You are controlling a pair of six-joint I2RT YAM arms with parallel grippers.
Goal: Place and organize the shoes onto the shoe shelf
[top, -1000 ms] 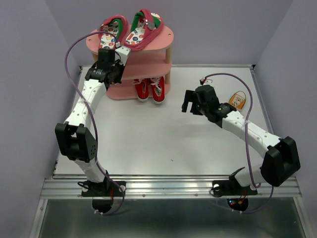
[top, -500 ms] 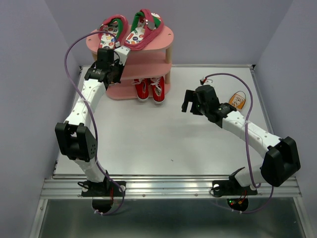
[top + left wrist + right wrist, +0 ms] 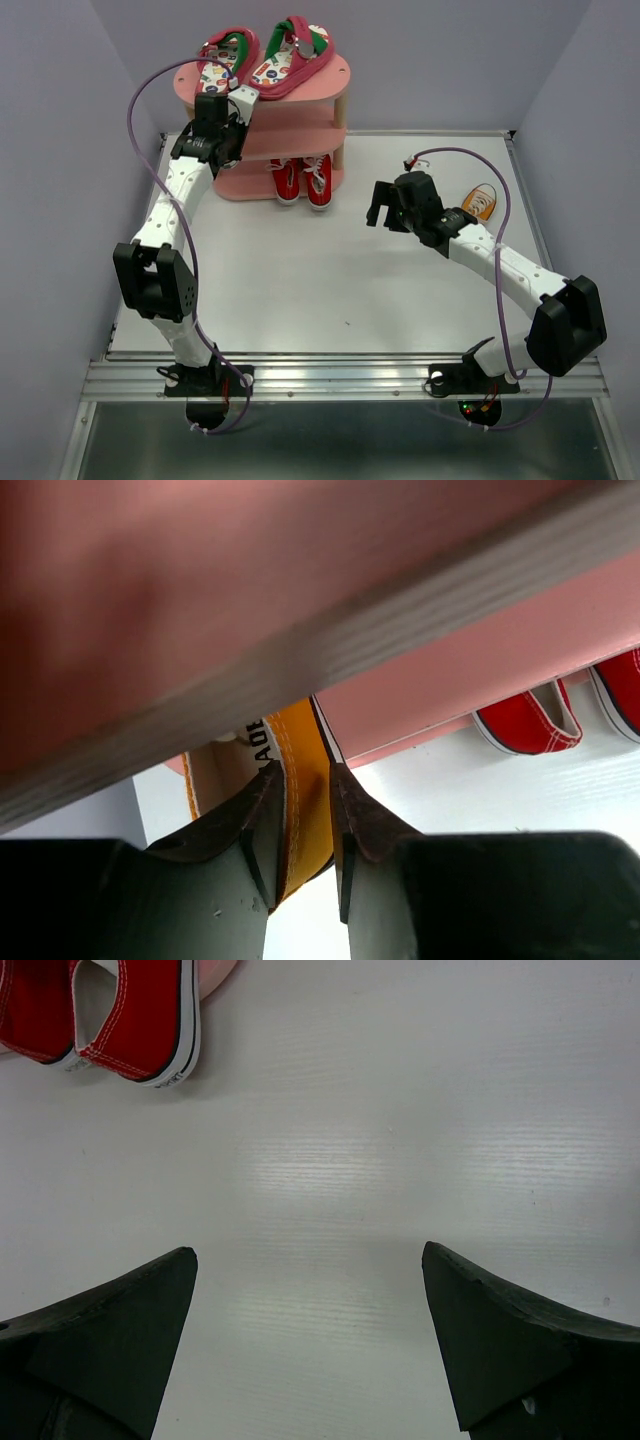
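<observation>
Placement of one orange sneaker [image 3: 305, 820] at the left end of the shoe shelf [image 3: 322, 86], apparently on its middle tier, is in hand. The sneaker's side wall is being released by the left gripper [image 3: 302, 775]. A straight withdrawal is required next. The right gripper [image 3: 308, 1255] is held wide open above the table [image 3: 300, 280]; the second orange sneaker [image 3: 481, 203] lies near its arm.

Pale lilac walls [image 3: 60, 120] fill the left, top and right of the frame around a white tabletop [image 3: 300, 290] edged below by a ribbed metal rail [image 3: 340, 378].
</observation>
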